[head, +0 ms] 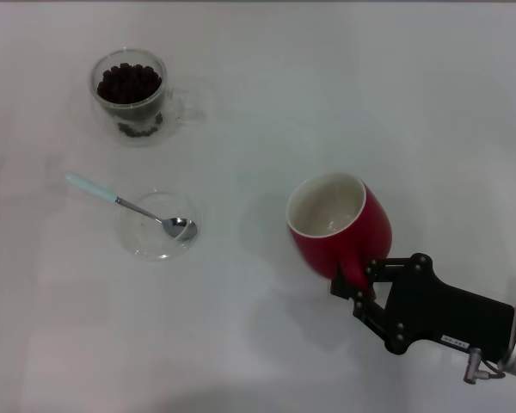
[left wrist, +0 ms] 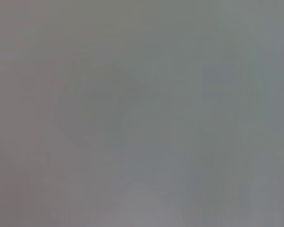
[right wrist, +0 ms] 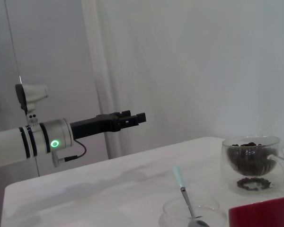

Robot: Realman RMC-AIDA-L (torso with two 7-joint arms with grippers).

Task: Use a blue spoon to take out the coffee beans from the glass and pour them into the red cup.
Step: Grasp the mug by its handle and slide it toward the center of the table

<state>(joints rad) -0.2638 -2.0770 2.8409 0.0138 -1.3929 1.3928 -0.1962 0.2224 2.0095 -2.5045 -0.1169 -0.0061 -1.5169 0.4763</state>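
Red cup [head: 340, 225] near saucer [head: 146, 242]

One red cup [head: 340, 225], one glass [head: 131, 95] and one blue spoon [head: 129, 205] share a white counter [head: 258, 344]. One flat clear saucer [head: 159, 225] lies under the spoon's bowl. The coffee beans [head: 129, 83] form a single heap, too many and too small to count. Two robot grippers appear: the right gripper [head: 361, 280] at the cup, the left gripper [right wrist: 132, 118] off the counter's edge.
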